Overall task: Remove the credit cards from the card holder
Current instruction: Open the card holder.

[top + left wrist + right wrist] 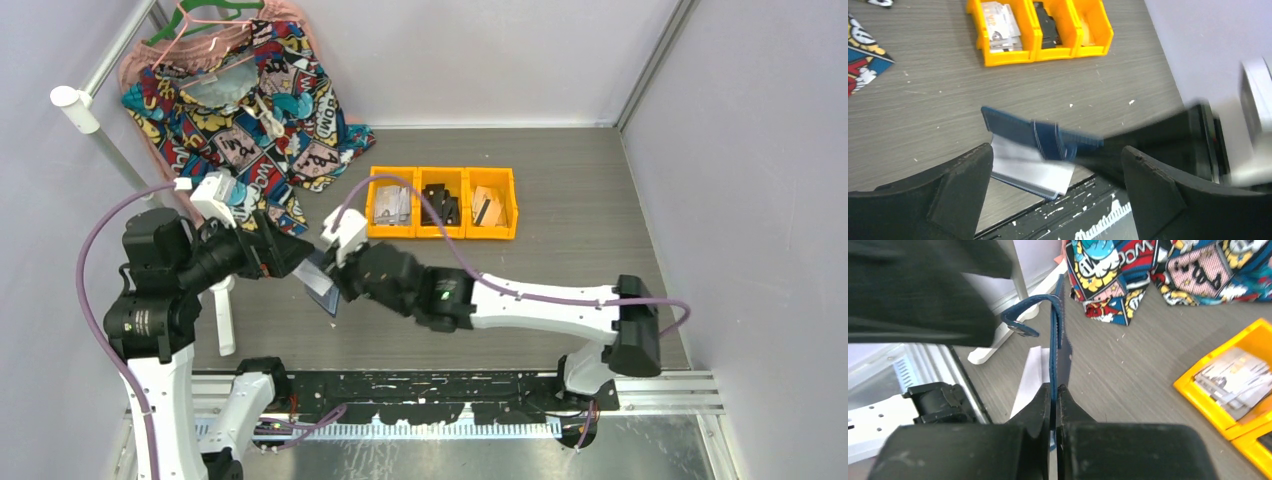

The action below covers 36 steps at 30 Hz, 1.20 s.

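navy card holder (1018, 129) | yellow bins (441, 233) | cloth (250, 110) – multicolour comic print

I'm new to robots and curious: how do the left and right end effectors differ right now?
The right end effector is pinched shut on the navy card holder; the left end effector stands wide open, gripping nothing. Seen from above, the right one points leftward, the left one rightward. Both are black and two-fingered.

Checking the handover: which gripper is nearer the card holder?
Right. The right gripper is shut on the card holder; the left gripper is open, its fingers spread either side.
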Motion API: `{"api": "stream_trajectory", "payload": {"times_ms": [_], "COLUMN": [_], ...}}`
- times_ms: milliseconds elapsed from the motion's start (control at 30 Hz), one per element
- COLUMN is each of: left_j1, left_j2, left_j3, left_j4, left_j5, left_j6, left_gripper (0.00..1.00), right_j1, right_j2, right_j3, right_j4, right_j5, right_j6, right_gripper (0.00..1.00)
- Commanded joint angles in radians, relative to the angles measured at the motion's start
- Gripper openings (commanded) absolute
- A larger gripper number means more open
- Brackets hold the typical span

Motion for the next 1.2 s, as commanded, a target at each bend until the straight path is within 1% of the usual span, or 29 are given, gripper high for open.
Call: {"api": "stream_trajectory", "payload": {"times_ms": [0, 33, 100, 133, 233, 400, 533, 600, 667, 733, 833, 900, 933, 1000, 1033, 1067, 1100, 1133, 1167], "left_j1": [-0.003, -0.002, -0.003, -0.003, -0.002, -0.002, -0.002, -0.002, -0.004, -0.002, -0.002, -0.003, -0.002, -0.002, -0.003, -0.002, -0.003, -0.001, -0.002], "left_j2": [-0.035, -0.042, -0.06, -0.084, -0.106, -0.099, -0.1, -0.101, -0.098, -0.088, -0.084, -0.089, -0.094, -0.102, -0.106, -0.109, -0.112, -0.114, -0.115], "left_j3": [0.027, 0.02, -0.001, -0.029, -0.059, -0.073, -0.078, -0.075, -0.071, -0.077, -0.089, -0.099, -0.102, -0.104, -0.106, -0.108, -0.109, -0.111, -0.113], "left_j4": [0.025, 0.022, 0.014, 0.011, 0.034, 0.055, 0.059, 0.066, 0.069, 0.084, 0.142, 0.186, 0.205, 0.224, 0.238, 0.253, 0.263, 0.274, 0.288], "left_j5": [0.153, 0.185, 0.238, 0.271, 0.287, 0.291, 0.337, 0.378, 0.451, 0.524, 0.598, 0.612, 0.602, 0.573, 0.553, 0.52, 0.484, 0.455, 0.43], "left_j6": [0.037, 0.053, 0.088, 0.139, 0.169, 0.2, 0.213, 0.196, 0.173, 0.121, 0.035, -0.017, -0.035, -0.063, -0.09, -0.121, -0.148, -0.175, -0.202], "left_gripper": [1.0, 1.0, 1.0, 1.0, 0.97, 0.84, 0.79, 0.77, 0.75, 0.71, 0.58, 0.42, 0.3, 0.16, 0.09, 0.03, 0.0, 0.0, 0.0], "right_j1": [-0.176, -0.219, -0.298, -0.367, -0.399, -0.405, -0.405, -0.404, -0.404, -0.402, -0.403, -0.402, -0.403, -0.401, -0.402, -0.403, -0.403, -0.402, -0.402], "right_j2": [-0.182, -0.205, -0.238, -0.264, -0.269, -0.25, -0.228, -0.22, -0.211, -0.196, -0.175, -0.17, -0.169, -0.166, -0.165, -0.166, -0.167, -0.171, -0.176], "right_j3": [-0.098, -0.124, -0.164, -0.194, -0.199, -0.186, -0.164, -0.148, -0.138, -0.121, -0.104, -0.099, -0.099, -0.101, -0.101, -0.104, -0.109, -0.116, -0.129], "right_j4": [0.092, 0.114, 0.146, 0.193, 0.229, 0.321, 0.413, 0.418, 0.422, 0.426, 0.424, 0.422, 0.424, 0.432, 0.432, 0.433, 0.434, 0.436, 0.444], "right_j5": [-0.352, -0.462, -0.63, -0.827, -0.973, -1.122, -1.218, -1.247, -1.258, -1.272, -1.281, -1.277, -1.273, -1.262, -1.259, -1.254, -1.252, -1.251, -1.25], "right_j6": [0.251, 0.3, 0.385, 0.478, 0.552, 0.667, 0.756, 0.769, 0.776, 0.789, 0.796, 0.795, 0.798, 0.806, 0.808, 0.811, 0.813, 0.813, 0.819], "right_gripper": [0.01, 0.01, 0.01, 0.01, 0.01, 0.01, 0.01, 0.01, 0.01, 0.01, 0.01, 0.01, 0.01, 0.01, 0.02, 0.09, 0.25, 0.31, 0.4]}}
